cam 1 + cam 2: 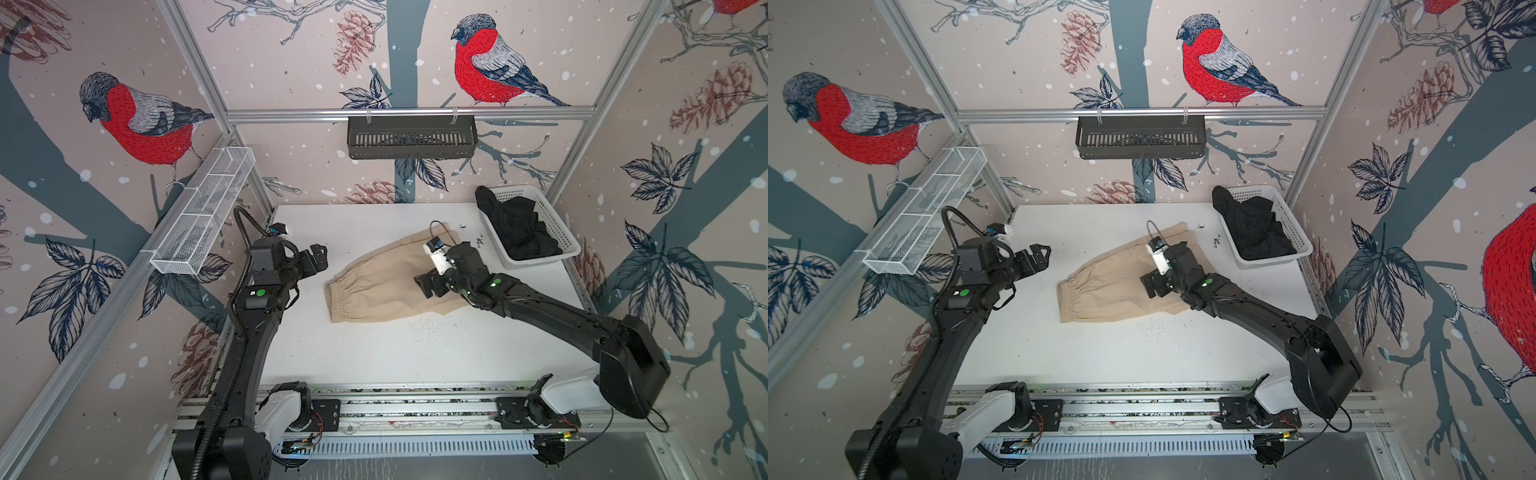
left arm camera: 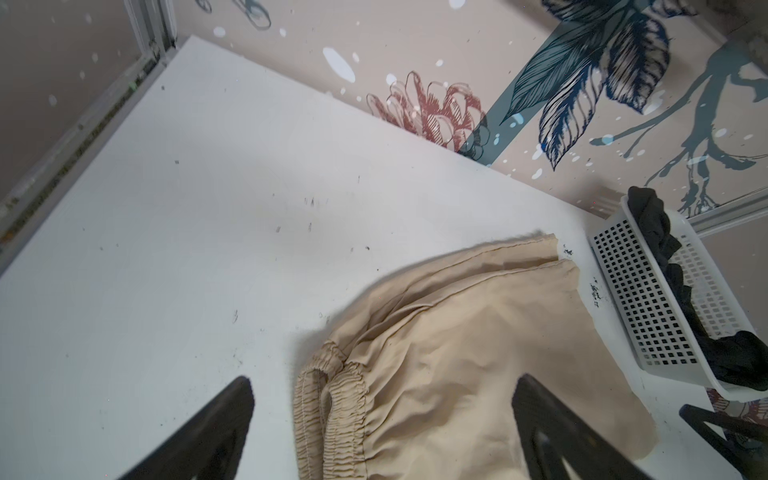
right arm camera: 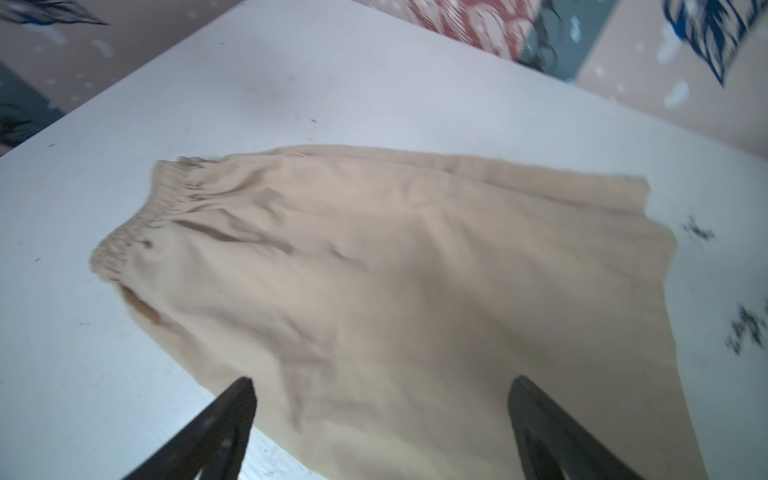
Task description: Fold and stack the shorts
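Over beige shorts [image 1: 374, 291], right pincer [image 3: 382, 380] hovers spread

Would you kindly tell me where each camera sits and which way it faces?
Top views: stereo pair high in front, looking down on the white table; both arms, left end effector and right end effector show.
Left wrist: on the left arm, facing the beige shorts and the white basket holding black shorts; open jaws show.
Right wrist: over the beige shorts, looking down; open jaws show.
Shared: beige shorts in all views.
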`<act>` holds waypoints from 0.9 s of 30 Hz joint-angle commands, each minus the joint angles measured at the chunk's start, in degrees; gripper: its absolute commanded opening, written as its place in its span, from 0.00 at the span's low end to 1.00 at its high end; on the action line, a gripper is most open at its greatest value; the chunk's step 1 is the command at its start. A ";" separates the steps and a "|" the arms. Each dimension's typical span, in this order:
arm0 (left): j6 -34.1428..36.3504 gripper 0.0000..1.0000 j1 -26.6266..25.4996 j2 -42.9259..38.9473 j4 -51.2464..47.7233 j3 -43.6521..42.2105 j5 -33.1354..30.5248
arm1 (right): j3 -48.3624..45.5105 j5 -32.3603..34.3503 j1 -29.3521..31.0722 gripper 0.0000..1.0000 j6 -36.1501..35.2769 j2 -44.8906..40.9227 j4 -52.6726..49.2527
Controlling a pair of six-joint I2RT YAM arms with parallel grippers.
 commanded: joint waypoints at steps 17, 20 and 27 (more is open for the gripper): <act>-0.33 0.97 13.83 -1.55 3.88 -3.91 5.19 | 18.85 14.92 26.34 1.00 -25.50 33.67 11.79; -0.12 0.97 16.28 -0.66 3.59 -3.75 6.71 | 23.33 19.29 27.73 1.00 -29.54 39.03 11.70; 0.09 0.97 17.28 0.16 2.97 -3.83 8.22 | 30.19 23.84 27.41 1.00 -37.23 46.27 11.15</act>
